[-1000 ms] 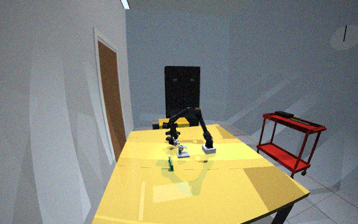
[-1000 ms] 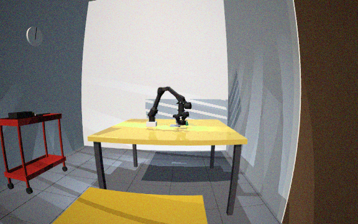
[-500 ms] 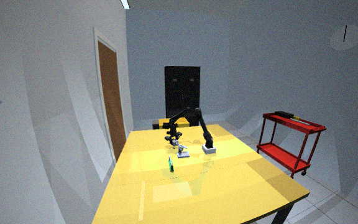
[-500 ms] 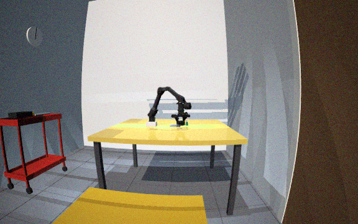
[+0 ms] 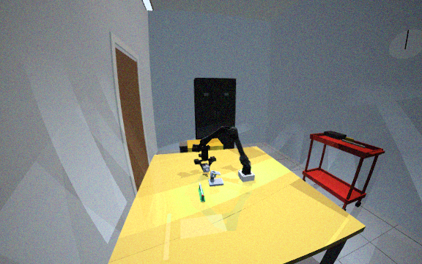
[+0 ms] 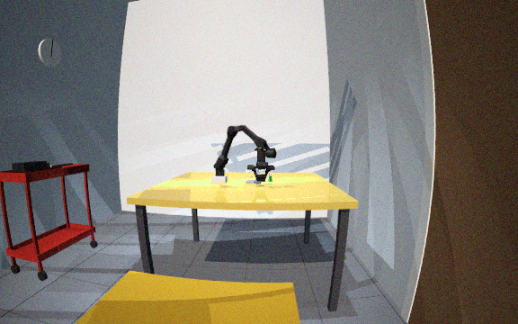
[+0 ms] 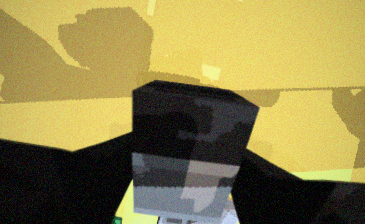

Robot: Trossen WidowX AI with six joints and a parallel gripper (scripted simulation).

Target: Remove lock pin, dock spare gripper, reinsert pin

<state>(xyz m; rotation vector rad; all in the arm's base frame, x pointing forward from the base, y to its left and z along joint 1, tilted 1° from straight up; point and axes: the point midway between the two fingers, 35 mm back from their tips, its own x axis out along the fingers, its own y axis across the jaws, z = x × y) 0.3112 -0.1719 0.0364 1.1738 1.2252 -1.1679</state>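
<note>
My gripper (image 5: 205,163) (image 6: 261,171) (image 7: 185,136) is shut on the spare gripper, a dark block with a pale grey part (image 5: 206,168) (image 7: 183,197). It holds it above the table, just behind and left of the mount in the top view. The mount (image 5: 216,182) (image 6: 253,182) is a small grey base plate with an upright socket; its edge shows at the bottom of the wrist view. The held part and the mount are apart in the top view. The lock pin cannot be made out for certain; the socket's inside is too small to read.
A narrow green object (image 5: 201,194) (image 6: 270,179) with white and red parts is on the yellow table (image 5: 269,220) (image 6: 187,198), on the near left side of the mount in the top view. The arm's pale base (image 5: 247,176) (image 6: 219,179) is to the mount's right there.
</note>
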